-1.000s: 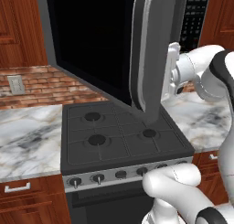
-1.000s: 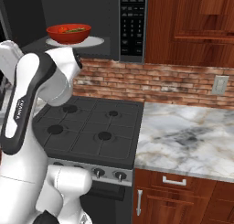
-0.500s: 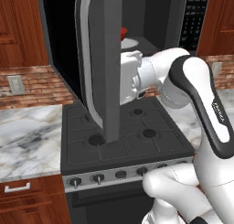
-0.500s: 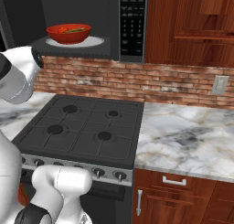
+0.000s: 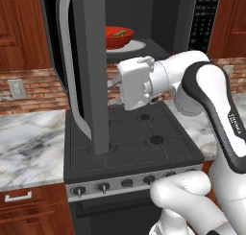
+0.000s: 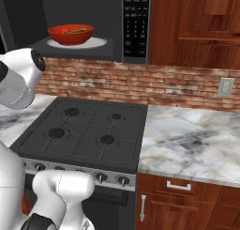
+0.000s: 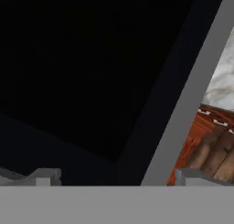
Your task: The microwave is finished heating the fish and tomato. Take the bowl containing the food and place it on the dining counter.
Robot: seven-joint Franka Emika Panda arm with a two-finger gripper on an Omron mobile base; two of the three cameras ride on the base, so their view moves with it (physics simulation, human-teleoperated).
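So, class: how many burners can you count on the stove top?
4 burners: back left, back right, front left, front right on the stove top. None appear hidden.

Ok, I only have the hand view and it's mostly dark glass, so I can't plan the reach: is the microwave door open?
Observer: Yes. In the left base view the microwave door stands wide open, edge-on to the camera.
Operator: Can you see the bowl?
Observer: The red bowl sits inside the cavity on a white plate, with food in it.
Operator: Where's the gripper relative to it?
Observer: The gripper is lower than the bowl, beside the door, above the stove.
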